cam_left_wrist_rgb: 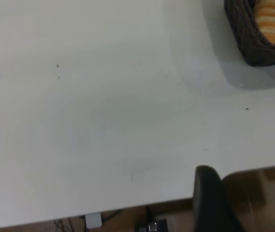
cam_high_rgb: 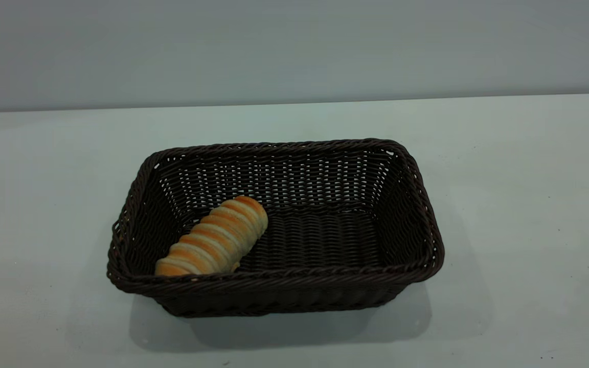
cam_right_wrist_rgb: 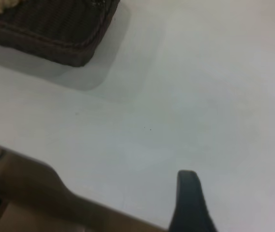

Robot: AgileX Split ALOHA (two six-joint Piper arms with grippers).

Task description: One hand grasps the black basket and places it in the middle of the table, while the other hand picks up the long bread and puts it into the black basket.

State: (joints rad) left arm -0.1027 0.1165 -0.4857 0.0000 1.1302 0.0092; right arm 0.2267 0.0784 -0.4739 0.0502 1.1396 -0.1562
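Only one dark finger of the left gripper shows, over the table's edge; its grip cannot be told. Likewise the right gripper. Mid-table sits the black basket, the long bread inside at eight o'clock. A grey wall stands behind.

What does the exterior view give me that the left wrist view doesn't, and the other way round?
Only the exterior view shows the whole black basket standing mid-table, with the long bread lying diagonally in its left part, and the wall behind; no arm appears there.

Only the left wrist view shows the table's near edge, the floor and cables beyond it, and one dark finger of the left gripper, held off the table's edge.

Both show the white table, a basket corner and the bread inside it.
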